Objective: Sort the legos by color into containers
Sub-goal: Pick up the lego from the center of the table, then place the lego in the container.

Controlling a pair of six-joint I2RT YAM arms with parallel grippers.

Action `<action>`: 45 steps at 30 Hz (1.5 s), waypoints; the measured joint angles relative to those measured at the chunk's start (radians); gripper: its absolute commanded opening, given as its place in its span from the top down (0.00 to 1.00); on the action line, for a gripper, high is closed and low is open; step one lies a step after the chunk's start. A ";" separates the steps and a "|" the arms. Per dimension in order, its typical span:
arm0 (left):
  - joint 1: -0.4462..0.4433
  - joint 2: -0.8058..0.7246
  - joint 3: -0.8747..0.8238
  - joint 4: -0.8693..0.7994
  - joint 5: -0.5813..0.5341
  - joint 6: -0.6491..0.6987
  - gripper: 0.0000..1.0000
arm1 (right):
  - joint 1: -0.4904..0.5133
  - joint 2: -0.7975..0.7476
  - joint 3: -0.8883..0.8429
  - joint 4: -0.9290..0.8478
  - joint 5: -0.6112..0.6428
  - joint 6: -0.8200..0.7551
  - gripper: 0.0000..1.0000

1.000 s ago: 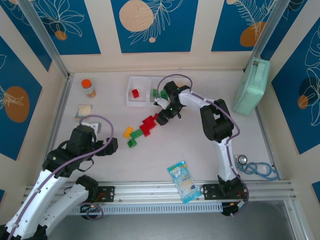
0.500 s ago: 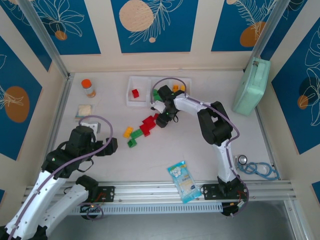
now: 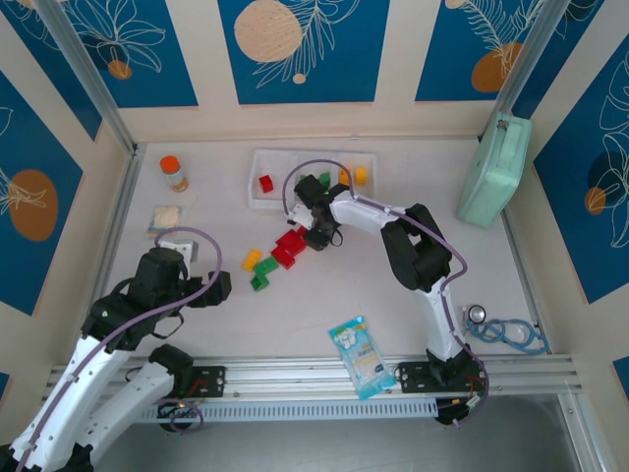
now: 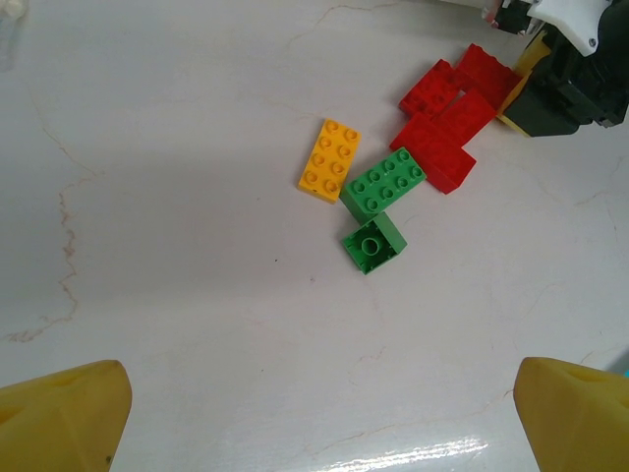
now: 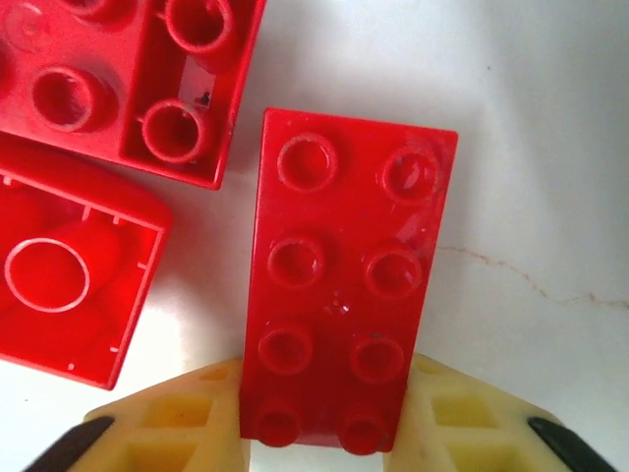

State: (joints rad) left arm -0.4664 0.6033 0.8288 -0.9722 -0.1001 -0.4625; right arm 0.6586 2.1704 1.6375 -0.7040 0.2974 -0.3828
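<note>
A red brick (image 5: 339,285) is gripped by the closed right pincer (image 5: 324,425) at the middle of the desk (image 4: 197,295). The left pincer (image 4: 319,413) is held open near left. A few bricks (image 3: 265,183) are sorted into the far bins (image 3: 270,162). Several reds (image 4: 452,98), two greens (image 4: 385,183) and an orange (image 4: 329,159) are left unsorted.

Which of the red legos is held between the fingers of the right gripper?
The red two-by-four brick, studs up, with the right gripper's fingers on its long sides; the other red bricks beside it lie untouched.
</note>
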 measured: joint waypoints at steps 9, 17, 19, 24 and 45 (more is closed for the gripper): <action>0.000 0.001 0.000 0.000 0.003 0.000 0.01 | 0.015 -0.040 -0.061 0.052 0.043 0.085 0.86; 0.001 0.001 0.000 0.000 0.003 0.000 0.01 | 0.014 -0.093 -0.069 0.053 0.034 0.211 0.87; 0.001 0.001 0.000 0.000 0.003 0.000 0.01 | 0.018 -0.122 -0.057 0.045 0.018 0.243 0.87; 0.001 0.000 0.000 0.000 0.003 0.000 0.01 | 0.027 -0.140 0.078 0.048 -0.060 0.356 0.87; 0.002 -0.063 0.000 0.006 0.008 0.000 0.01 | -0.051 0.338 0.793 0.080 -0.414 0.982 0.82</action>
State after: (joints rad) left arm -0.4648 0.5400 0.8288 -0.9657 -0.0925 -0.4625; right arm 0.6071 2.5080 2.4302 -0.6235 -0.1162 0.5987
